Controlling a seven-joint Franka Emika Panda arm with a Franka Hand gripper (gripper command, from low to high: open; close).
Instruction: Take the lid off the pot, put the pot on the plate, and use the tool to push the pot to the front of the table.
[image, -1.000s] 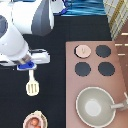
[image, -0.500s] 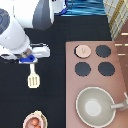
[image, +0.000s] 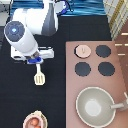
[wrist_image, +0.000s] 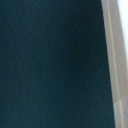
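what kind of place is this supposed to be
Probably a toy kitchen set up on a robot lab table: a pinkish stove counter with four burner spots, a large sink, a spatula. The end effector grips the spatula's handle.

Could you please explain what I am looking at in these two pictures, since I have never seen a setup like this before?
The white machine at the exterior view's top is a robot arm. That picture comes from a fixed camera high above; the other comes from a camera on the arm's hand and shows mostly the dark table from close by.

The gripper, the arm's grasping hand, is over the black table, at the handle of the tool, a small cream spatula. It grips the handle.

At the exterior view's bottom, the pot sits on the plate. The lid is off and lies on the brown stove at the exterior view's right, beside three black burners. A large grey sink is below them.
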